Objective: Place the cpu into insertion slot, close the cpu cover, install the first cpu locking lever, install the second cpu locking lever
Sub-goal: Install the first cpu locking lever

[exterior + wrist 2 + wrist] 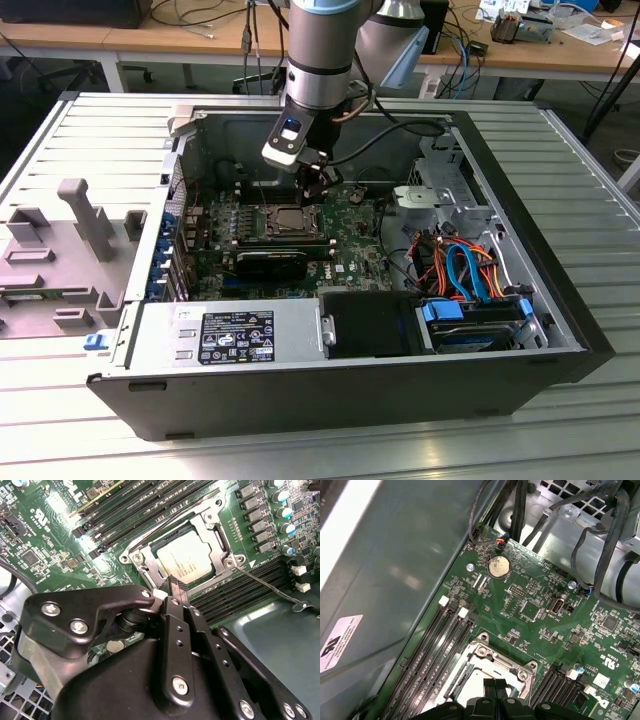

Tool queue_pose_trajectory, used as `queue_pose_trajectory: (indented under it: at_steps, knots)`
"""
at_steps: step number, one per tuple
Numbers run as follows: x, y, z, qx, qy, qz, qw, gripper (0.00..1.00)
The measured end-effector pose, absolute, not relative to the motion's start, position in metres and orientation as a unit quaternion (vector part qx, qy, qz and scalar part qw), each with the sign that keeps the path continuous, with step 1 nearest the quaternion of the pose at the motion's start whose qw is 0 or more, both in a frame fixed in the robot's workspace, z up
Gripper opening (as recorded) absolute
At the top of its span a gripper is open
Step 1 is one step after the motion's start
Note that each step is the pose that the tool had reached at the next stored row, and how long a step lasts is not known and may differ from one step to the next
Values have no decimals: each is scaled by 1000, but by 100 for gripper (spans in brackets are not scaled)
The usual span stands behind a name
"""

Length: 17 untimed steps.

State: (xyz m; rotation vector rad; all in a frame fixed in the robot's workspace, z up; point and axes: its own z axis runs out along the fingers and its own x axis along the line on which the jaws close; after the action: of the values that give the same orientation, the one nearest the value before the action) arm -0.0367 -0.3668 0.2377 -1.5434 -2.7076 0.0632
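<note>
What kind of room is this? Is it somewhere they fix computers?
Probably a robotics lab or workshop, not a repair shop. A robot arm reaches into an open computer case that sits on a slatted metal table, and long work desks stand behind it.

The motherboard [45,545] is deep green, speckled with tiny silver and black parts. The cpu [187,557] has a dull silver-grey top, and the cpu cover [222,542] is a brighter silver. The memory slots [125,507] run as black stripes, with white end latches [444,600] in the first wrist view. The gripper [173,586] is matte black with silver screws. In the exterior view the arm [320,60] is grey with a pale blue band, the cables [462,268] are orange and blue, and the table [110,130] is ribbed light grey. A sticker [337,642] looks pale pink, though it may be white.
</note>
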Motion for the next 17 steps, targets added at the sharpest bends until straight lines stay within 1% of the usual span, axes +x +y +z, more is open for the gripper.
queue_pose_trajectory:
  at_steps: [17]
  knots:
    - [-37, -367, 238, -482, -876, 20, 12, 11]
